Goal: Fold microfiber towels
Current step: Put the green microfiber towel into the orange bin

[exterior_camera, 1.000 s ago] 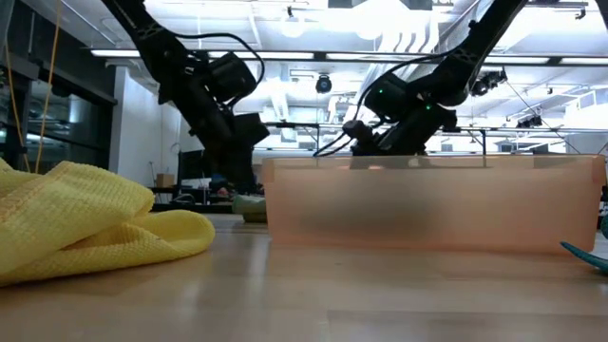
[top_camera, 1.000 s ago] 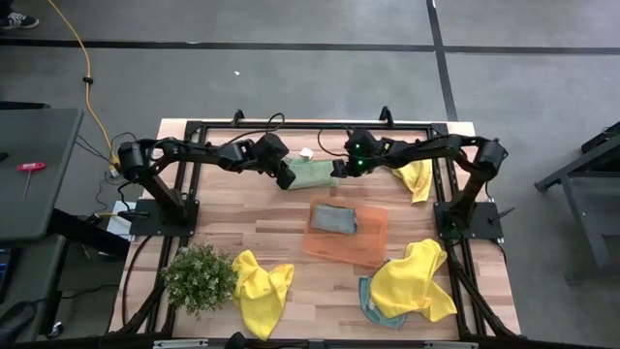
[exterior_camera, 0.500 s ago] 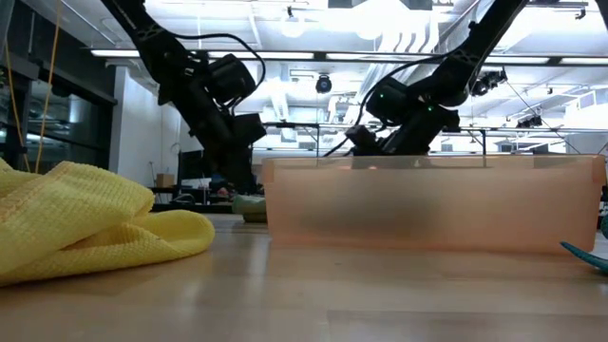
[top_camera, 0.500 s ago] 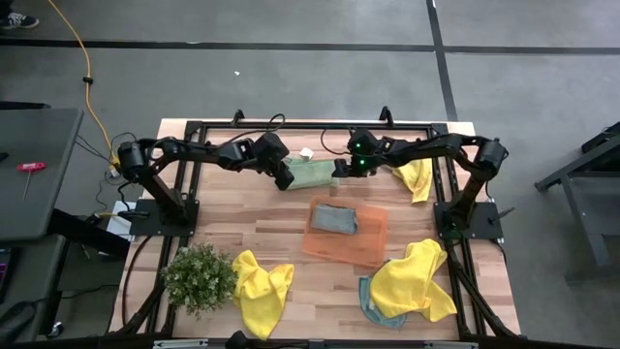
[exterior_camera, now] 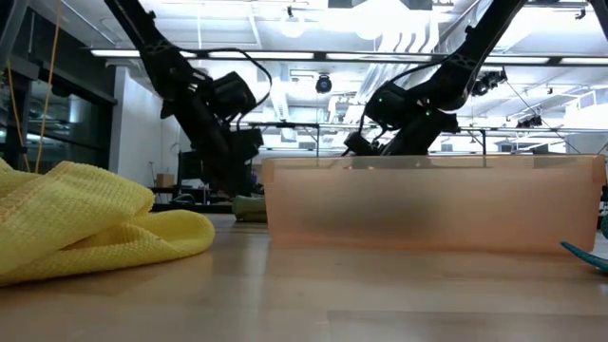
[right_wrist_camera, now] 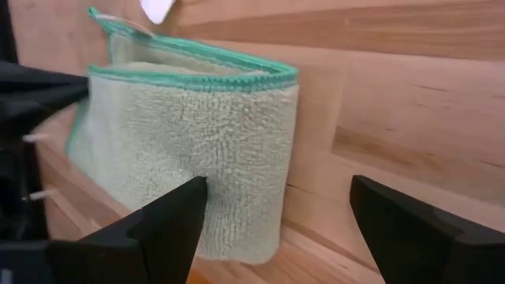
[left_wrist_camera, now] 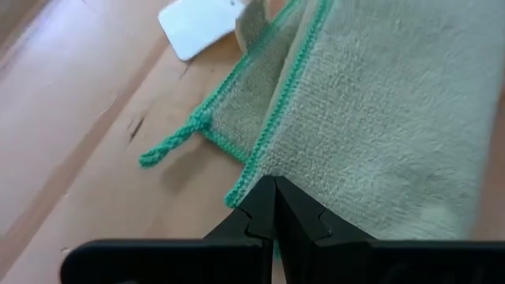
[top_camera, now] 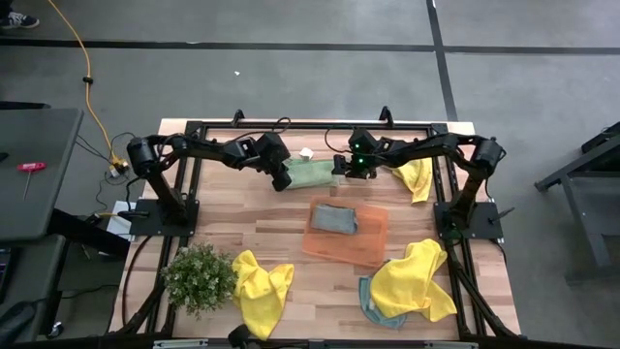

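A pale green microfiber towel (top_camera: 312, 174) lies folded on the far middle of the table; only a sliver of it (exterior_camera: 249, 207) shows in the low view. My left gripper (top_camera: 283, 179) is shut at the towel's left end (left_wrist_camera: 272, 207). My right gripper (top_camera: 340, 167) stands open at the towel's right end (right_wrist_camera: 288, 229), its fingers spread over the folded end (right_wrist_camera: 237, 158) and touching nothing. A white tag (left_wrist_camera: 201, 24) lies on the wood at the towel's far side. My left gripper is shut on nothing, over the corner of the towel's top layer (left_wrist_camera: 251, 177), where the green stitched edge runs beneath the fingertips. The fingers slant down from the table's left side. The layer lies flat on the layers below it, slack.
An orange tray (top_camera: 366, 244) with a folded grey-blue towel (top_camera: 333, 218) sits mid-table; in the low view its wall (exterior_camera: 427, 204) hides the middle. Yellow towels lie at near left (top_camera: 262, 286), near right (top_camera: 412, 276) over a teal one (top_camera: 367, 297), and far right (top_camera: 418, 177). A plant (top_camera: 199, 276) stands near left.
My left gripper has sunk toward the table at the towel's left end and rolled a little, staying shut. My right gripper has rolled about its own line while staying in place at the towel's right end. The towel lies as before.
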`<action>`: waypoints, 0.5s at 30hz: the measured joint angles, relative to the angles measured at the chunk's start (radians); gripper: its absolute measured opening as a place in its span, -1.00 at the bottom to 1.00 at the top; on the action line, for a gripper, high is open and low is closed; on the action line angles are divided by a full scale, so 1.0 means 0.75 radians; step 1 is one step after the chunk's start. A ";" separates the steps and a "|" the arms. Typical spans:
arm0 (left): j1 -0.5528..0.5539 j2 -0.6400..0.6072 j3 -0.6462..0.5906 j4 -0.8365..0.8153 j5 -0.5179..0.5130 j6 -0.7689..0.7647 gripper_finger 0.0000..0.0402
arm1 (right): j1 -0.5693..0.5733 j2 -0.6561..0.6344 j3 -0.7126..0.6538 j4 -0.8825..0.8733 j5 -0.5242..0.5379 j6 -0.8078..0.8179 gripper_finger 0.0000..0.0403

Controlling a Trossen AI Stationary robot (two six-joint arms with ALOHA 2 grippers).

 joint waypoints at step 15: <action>0.033 0.031 0.000 0.036 -0.068 0.112 -1.00 | 0.040 0.030 -0.003 0.189 0.064 0.119 0.52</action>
